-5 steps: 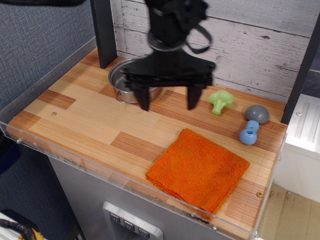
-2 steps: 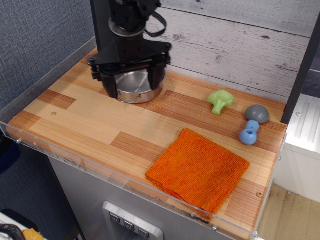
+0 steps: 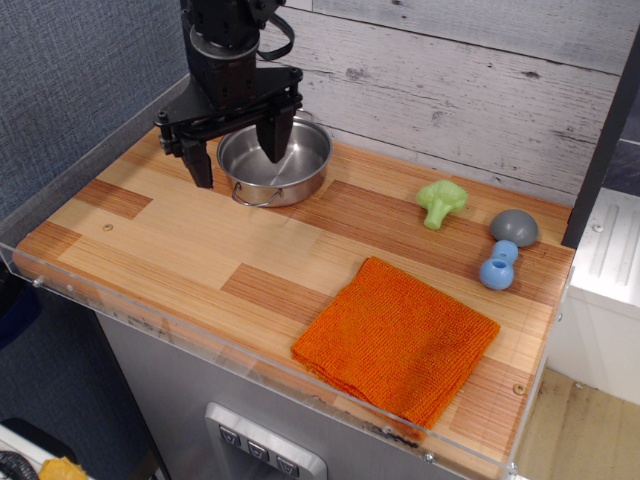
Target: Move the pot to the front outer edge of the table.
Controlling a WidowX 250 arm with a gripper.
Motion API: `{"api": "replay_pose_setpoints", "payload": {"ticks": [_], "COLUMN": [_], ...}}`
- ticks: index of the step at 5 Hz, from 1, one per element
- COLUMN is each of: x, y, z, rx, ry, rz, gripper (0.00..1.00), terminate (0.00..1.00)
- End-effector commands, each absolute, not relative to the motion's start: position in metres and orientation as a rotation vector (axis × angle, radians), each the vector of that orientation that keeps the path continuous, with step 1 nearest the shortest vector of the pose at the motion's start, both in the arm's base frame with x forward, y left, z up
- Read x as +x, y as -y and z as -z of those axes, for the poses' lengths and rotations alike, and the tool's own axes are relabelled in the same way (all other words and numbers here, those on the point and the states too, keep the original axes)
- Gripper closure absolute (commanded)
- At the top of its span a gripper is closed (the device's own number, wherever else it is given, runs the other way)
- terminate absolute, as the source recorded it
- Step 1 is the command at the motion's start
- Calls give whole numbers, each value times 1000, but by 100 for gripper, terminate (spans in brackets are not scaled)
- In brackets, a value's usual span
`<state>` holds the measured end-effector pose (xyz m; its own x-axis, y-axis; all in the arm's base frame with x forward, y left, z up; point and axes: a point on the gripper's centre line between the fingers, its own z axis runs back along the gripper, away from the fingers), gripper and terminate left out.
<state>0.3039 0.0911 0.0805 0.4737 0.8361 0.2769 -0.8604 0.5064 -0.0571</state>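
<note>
The pot (image 3: 285,168) is a small shiny steel pot with thin wire loop handles. It stands at the back left of the wood-plank table (image 3: 180,250), near the plank wall. My black gripper (image 3: 237,156) is open and hangs over the pot's left rim. One finger (image 3: 274,142) points down above the pot. The other finger (image 3: 199,160) is outside it on the left. The jaws hang over the left wall of the pot and do not hold it.
An orange cloth (image 3: 398,338) lies at the front right. A green broccoli toy (image 3: 441,202), a grey dome toy (image 3: 514,226) and a blue toy (image 3: 498,265) sit at the right back. A clear acrylic rim (image 3: 200,335) runs along the front edge.
My gripper has moved left from the table's middle to the pot's left side, and one finger now hangs above the pot. The pot has not moved.
</note>
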Motion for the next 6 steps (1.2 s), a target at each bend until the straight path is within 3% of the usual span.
{"api": "replay_pose_setpoints", "payload": {"ticks": [1,5,6], "x": [310,327,332], "y": [-119,-144,-143], "z": [-84,-41,-35], "rx": [120,192,177], "ry": [344,275,282], "rz": [-1151,-1178,-1168], "gripper": [0,0,100], "terminate": [0,0,0]}}
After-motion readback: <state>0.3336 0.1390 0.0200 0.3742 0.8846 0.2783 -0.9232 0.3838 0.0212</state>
